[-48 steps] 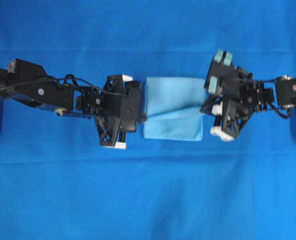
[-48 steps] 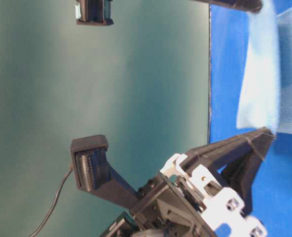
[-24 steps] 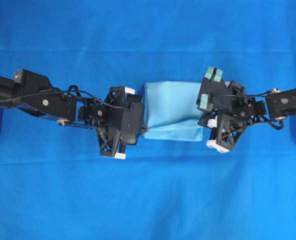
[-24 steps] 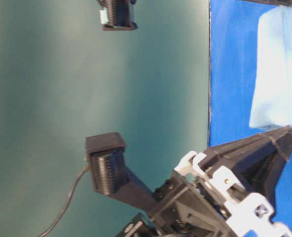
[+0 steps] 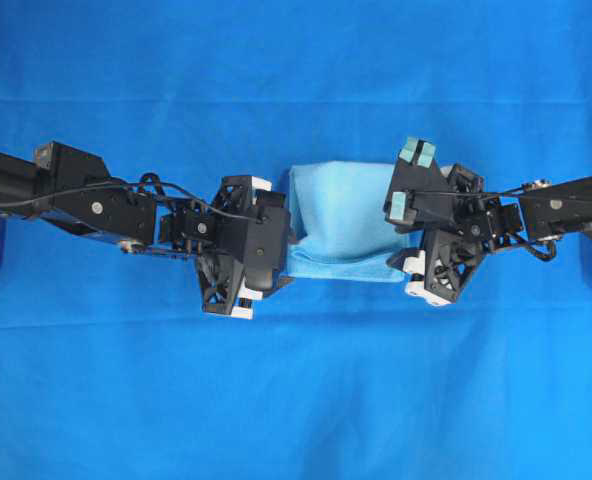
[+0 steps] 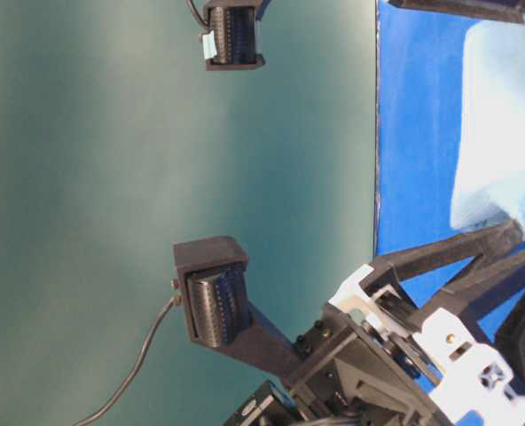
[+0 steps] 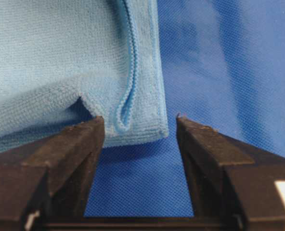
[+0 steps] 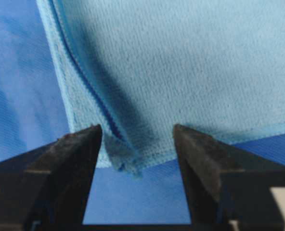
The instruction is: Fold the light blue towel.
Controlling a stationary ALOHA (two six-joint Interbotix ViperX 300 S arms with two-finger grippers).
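L fingers point(image 7: 70, 144) stand apart w/ a clear gap, nothing pinched: the towel point(image 7: 60, 62) corner sits just ahead of them, a doubled hem looping down near the L pad. R fingers point(image 8: 200, 154) are apart too, wide, w/ the towel's other corner lying between the tips, loose, not clamped.

Count from overhead: 1 towel point(image 5: 341, 220), 2 grippers, 2 arms, 1 big blue cloth point(image 5: 296, 400) under it all. L gripper point(image 5: 288, 245) is at the towel's left edge, R gripper point(image 5: 408, 240) at its right edge, both reaching in toward the middle from opposite sides, arms roughly level across the view, each sloping slightly down toward the near edge of the towel.

Towel lies centre of the cloth, between the two grippers. It's folded over, top layer rumpled, a strip of lower layer showing along the near edge. It's about square, no clear long axis. Side view is close; I see a gripper's open fingers and body large there, and only the towel's point(image 6: 502, 133) edge.
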